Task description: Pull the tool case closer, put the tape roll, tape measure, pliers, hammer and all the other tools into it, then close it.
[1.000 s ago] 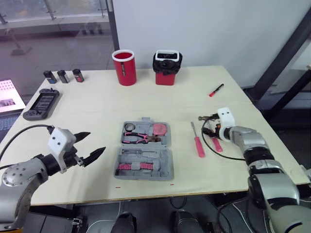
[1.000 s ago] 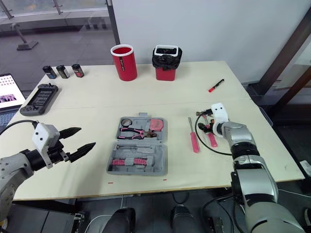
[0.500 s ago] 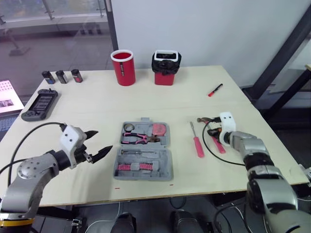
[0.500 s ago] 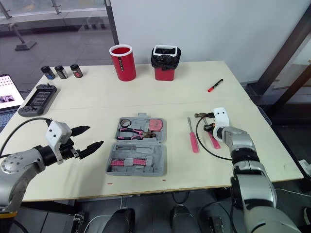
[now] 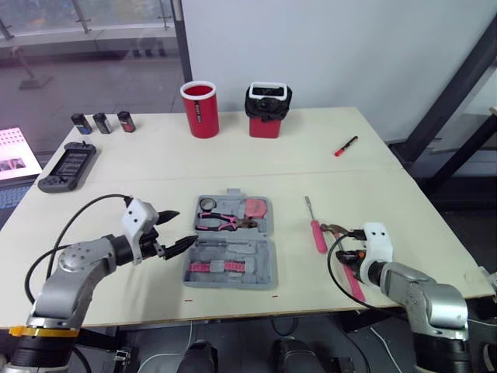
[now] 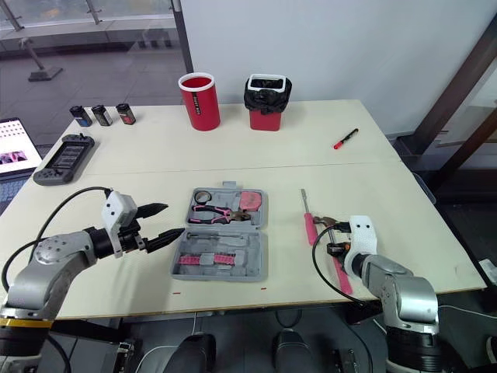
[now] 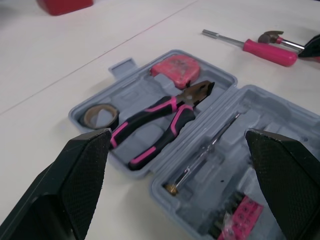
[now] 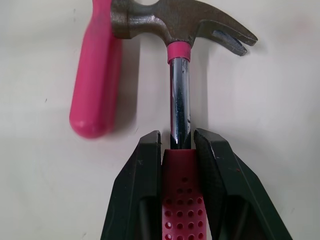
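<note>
- The worktop (image 5: 140,163) carries everything. At its far edge stand a red cup (image 5: 199,109) and a small bin with a black liner (image 5: 268,109), well apart from the work.
- The tool case (image 5: 268,256) lies open and flat in the middle of the worktop, near the front edge. It looks like stiff, light plastic and I judge it will slide easily. To close it, the lid edge is a better place to push than the hinge.
- The left pincer (image 5: 180,228) hovers just beside the left side of the case. Its fingers are wide apart and hold nothing.
- The hammer (image 8: 179,95) lies on the worktop right of the case. The right pincer (image 8: 178,142) is clamped on it at the top of the pink grip, where the steel shaft begins.
  - I judge it is stiff and heavy at the head, so this hold near the neck should limit the tipping.
  - The dotted grip probably gives friction, but the bare shaft may be slippery.
- The pink screwdriver (image 5: 317,229) lies between the case and the hammer. Its handle is close against the hammer head, so lifting the hammer could move it.
- The pliers (image 7: 160,120) already sit in the far half of the case.
- The tape measure (image 7: 177,67) sits in the same half, beside the pliers' nose.
- The tape roll (image 7: 100,116) sits in a corner pocket by the pliers' handles.
</note>
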`<action>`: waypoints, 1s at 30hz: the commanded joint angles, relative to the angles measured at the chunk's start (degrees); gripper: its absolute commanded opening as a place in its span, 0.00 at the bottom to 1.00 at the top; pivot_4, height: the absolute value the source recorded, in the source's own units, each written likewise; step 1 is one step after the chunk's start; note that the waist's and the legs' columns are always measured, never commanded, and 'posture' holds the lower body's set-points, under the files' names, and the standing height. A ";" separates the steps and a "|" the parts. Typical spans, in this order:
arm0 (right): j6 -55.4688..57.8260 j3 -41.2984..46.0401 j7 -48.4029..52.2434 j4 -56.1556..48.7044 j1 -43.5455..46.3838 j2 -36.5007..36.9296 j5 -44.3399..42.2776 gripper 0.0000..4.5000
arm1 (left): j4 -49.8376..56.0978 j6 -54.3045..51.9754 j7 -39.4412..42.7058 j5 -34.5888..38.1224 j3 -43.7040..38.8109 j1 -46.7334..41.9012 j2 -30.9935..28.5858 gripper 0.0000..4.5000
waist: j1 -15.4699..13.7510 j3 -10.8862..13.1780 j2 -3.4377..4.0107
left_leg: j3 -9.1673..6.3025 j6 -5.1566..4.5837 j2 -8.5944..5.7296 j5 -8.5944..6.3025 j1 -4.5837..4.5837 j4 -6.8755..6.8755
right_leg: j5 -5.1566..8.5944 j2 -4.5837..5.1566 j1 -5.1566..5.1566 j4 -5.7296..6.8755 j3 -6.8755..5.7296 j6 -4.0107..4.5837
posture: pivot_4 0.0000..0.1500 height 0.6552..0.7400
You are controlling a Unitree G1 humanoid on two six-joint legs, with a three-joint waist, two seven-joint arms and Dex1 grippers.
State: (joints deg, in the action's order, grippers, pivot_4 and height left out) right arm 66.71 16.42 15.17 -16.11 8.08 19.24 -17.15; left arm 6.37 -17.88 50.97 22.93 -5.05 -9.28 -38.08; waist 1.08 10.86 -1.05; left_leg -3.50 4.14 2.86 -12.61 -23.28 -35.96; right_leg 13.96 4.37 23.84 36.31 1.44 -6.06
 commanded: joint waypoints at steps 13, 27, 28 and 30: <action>3.18 4.86 0.41 0.57 6.17 4.92 -3.40 0.98 | 3.93 0.44 -1.27 -0.31 -1.14 2.35 -0.32 1.00 | -0.11 0.05 0.07 | 0.02 0.00 -0.01 0.00 -0.10 -0.03 | -0.01 0.02 0.03 -0.11 0.02 0.01 | 1.00 1.00; -73.52 -33.93 52.38 28.03 25.03 45.99 23.61 0.98 | 9.95 -1.09 -2.83 1.57 -4.22 5.64 -0.51 1.00 | 0.81 0.28 0.32 | 0.21 -0.01 -0.04 -0.01 -0.16 0.09 | 0.12 0.09 0.24 -0.20 0.06 -0.27 | 1.00 1.00; -84.24 -37.66 52.19 32.91 28.43 45.99 29.23 0.98 | 10.63 -1.35 -3.28 1.42 -4.39 6.36 -0.56 1.00 | 1.03 0.29 0.32 | 0.21 -0.01 -0.04 -0.01 -0.16 0.08 | 0.12 0.09 0.23 -0.19 0.06 -0.26 | 1.00 1.00; -96.07 -41.89 52.12 40.42 33.37 44.66 35.37 0.98 | 11.44 -1.77 -3.97 1.22 -4.47 7.13 -0.55 1.00 | 1.45 0.31 0.32 | 0.23 -0.01 -0.04 -0.01 -0.16 0.09 | 0.11 0.10 0.23 -0.19 0.06 -0.26 | 1.00 1.00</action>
State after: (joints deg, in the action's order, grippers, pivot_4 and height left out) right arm -18.71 -23.68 66.59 19.78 38.84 63.74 12.86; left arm 15.58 -19.53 47.70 23.96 -8.28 -2.29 -38.21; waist 2.53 11.17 -0.73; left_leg -3.26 4.14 2.81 -12.62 -23.44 -35.89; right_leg 14.07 4.47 24.08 36.12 1.51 -6.31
